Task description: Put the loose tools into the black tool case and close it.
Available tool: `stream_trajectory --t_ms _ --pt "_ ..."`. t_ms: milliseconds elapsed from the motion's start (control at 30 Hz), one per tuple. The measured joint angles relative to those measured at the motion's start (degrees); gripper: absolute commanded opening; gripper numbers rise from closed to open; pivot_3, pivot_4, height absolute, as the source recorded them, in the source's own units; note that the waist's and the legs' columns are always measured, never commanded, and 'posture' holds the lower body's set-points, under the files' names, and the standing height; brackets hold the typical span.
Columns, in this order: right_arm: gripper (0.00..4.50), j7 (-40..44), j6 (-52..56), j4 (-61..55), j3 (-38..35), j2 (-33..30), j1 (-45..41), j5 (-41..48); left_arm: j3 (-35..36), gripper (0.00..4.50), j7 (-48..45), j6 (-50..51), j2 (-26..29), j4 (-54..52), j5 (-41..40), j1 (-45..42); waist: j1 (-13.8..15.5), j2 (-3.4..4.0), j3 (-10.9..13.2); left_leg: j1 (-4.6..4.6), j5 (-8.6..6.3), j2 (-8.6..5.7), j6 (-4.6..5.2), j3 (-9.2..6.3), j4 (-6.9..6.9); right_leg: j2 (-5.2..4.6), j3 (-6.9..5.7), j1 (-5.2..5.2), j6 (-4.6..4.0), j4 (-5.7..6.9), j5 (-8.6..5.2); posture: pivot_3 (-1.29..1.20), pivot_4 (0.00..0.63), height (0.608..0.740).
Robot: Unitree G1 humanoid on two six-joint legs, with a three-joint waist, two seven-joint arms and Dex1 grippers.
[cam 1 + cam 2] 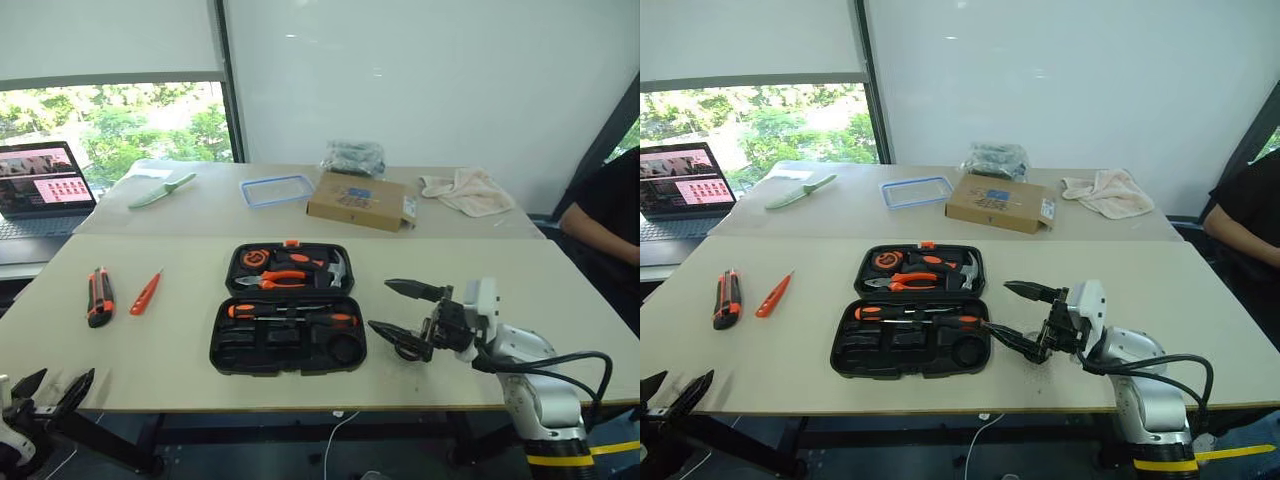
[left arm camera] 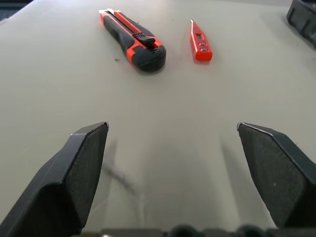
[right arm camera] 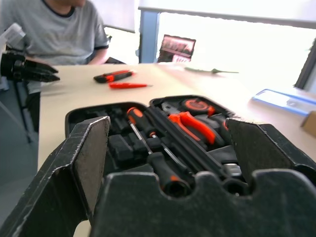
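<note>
Open case, two tools loose

We read no labels; our left gripper (image 1: 48,384) and right gripper (image 1: 400,318) gape empty, black tool case (image 1: 288,308) between, utility knife (image 1: 99,296) and orange screwdriver (image 1: 146,292) lengthwise leftward.

Blk case (image 1: 288,347), blk/orange knife (image 1: 99,296), orange screwdriver (image 1: 145,293).

matt black plastic tool case (image 1: 288,345) on a smooth, matt beige table (image 1: 520,270). utility knife (image 2: 133,39) in glossy orange plastic with matt black grip. two screwdrivers (image 1: 290,314) with shiny metal shafts. brown cardboard box (image 1: 358,201); crumpled cloth (image 1: 468,190).
</note>
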Motion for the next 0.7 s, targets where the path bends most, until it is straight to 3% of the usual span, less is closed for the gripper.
stream_trajectory --t_ms 167,267,433,633,700 --pt "4.44 -1.78 -0.43 -0.37 1.15 0.15 -5.17 0.01 -9.33 4.50 8.55 13.68 9.51 -0.11 2.25 -20.24 0.59 -0.09 0.05 0.03 0.42 -0.04 -0.15 -0.10 0.01 0.07 -0.04 -0.01 -0.17 0.24 0.14 0.00 0.150 0.740" --pt "4.44 -1.83 -0.60 -0.38 2.21 -0.21 -5.59 -0.01 -15.60 4.50 12.34 21.59 11.97 3.96 5.11 -31.13 0.05 -0.07 0.05 0.07 0.42 -0.11 -0.13 -0.05 -0.08 0.10 0.05 -0.03 -0.46 0.23 0.30 0.00 0.150 0.740" --pt "4.44 -2.21 -0.61 -0.29 3.19 -0.22 -6.17 -0.01 -27.24 4.50 13.93 26.80 11.80 21.07 12.51 -46.50 -0.75 -0.11 0.05 -0.03 0.41 -0.21 -0.13 -0.03 -0.30 0.15 0.06 -0.13 -0.56 0.17 0.36 0.00 0.150 0.740" --pt "4.44 -2.94 -0.63 -0.18 4.13 -0.30 -6.64 -0.02 -32.42 4.50 13.01 25.50 10.09 35.57 18.47 -55.45 -0.84 -0.12 0.06 -0.24 0.42 -0.25 -0.14 0.00 -0.48 0.13 -0.04 -0.21 -0.49 0.12 0.32 0.00 0.150 0.740" --pt "4.50 -3.06 -0.63 -0.19 4.19 -0.42 -6.77 -0.02 -33.34 3.98 12.30 24.46 9.51 38.15 19.49 -56.89 -0.75 -0.12 0.06 -0.26 0.41 -0.26 -0.14 0.00 -0.47 0.06 -0.04 -0.20 -0.43 0.10 0.29 0.00 0.150 0.740"
